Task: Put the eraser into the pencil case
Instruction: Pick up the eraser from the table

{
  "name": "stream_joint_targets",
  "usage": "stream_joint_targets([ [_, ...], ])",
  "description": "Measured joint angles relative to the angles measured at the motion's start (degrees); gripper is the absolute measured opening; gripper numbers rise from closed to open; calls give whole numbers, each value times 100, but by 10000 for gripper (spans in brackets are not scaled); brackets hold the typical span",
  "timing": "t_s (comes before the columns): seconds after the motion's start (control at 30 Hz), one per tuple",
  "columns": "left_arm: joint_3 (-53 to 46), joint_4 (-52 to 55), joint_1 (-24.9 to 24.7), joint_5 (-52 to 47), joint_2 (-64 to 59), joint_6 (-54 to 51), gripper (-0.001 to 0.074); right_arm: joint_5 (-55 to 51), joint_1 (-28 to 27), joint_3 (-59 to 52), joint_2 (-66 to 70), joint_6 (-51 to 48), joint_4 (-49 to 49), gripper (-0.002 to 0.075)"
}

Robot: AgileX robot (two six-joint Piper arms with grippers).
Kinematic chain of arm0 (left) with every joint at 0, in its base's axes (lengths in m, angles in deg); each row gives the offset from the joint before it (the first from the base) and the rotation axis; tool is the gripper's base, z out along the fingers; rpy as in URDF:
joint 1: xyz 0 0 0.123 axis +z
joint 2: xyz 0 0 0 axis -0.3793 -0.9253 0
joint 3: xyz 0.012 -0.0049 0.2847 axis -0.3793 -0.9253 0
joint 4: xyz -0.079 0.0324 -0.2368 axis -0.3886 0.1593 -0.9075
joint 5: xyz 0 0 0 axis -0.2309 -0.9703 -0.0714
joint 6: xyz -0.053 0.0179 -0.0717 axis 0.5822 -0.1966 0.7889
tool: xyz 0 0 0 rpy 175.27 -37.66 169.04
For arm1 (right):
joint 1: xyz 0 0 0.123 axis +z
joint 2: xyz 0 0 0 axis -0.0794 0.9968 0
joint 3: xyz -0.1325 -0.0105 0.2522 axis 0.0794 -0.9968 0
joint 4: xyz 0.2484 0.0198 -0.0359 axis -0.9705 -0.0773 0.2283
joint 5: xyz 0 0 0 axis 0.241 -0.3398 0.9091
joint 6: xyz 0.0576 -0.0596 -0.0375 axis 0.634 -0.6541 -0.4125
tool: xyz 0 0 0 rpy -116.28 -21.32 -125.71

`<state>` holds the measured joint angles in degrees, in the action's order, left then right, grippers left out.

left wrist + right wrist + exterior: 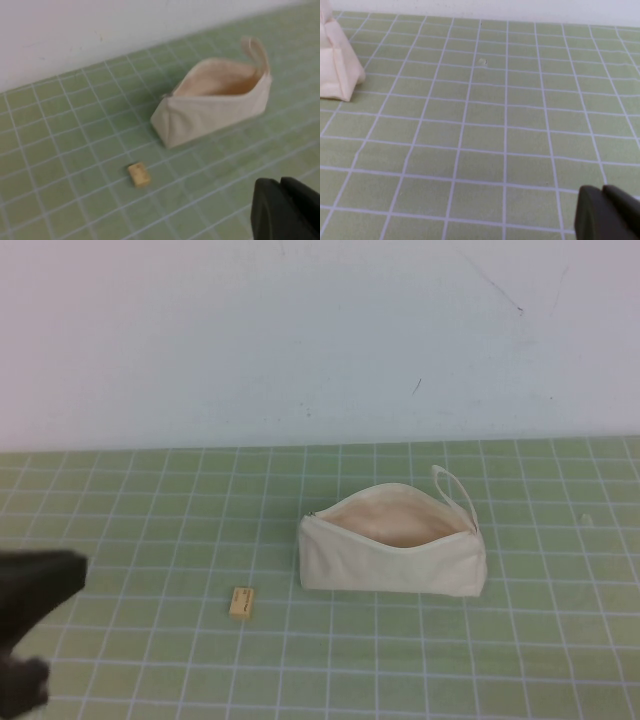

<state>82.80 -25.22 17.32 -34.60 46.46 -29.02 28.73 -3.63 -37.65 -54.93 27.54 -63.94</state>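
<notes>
The eraser [241,602] is a tiny pale cream block lying on the green grid mat, to the left of and nearer than the pencil case [392,550]. The cream-white pouch stands unzipped, its beige lining showing and its loop strap [455,490] at its right end. In the left wrist view the eraser [139,174] and the case [215,102] both show. My left gripper [281,187] is shut and empty, hovering at the mat's near left, well apart from the eraser; its arm shows dark in the high view [30,590]. My right gripper [602,192] is shut and empty, right of the case's end [337,62].
The green grid mat [150,510] covers the table up to a white wall [300,330] at the back. Open mat lies all round the pouch and the eraser.
</notes>
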Motion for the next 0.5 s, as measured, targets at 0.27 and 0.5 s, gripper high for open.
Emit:
stream_joint_targets([
  [0.27, 1376, 945, 0, -718, -2232, -768, -1, 0, 0, 0, 0, 0, 0, -1],
  [0.5, 2383, 1978, -489, -1389, -4014, -641, -1, 0, 0, 0, 0, 0, 0, -1],
])
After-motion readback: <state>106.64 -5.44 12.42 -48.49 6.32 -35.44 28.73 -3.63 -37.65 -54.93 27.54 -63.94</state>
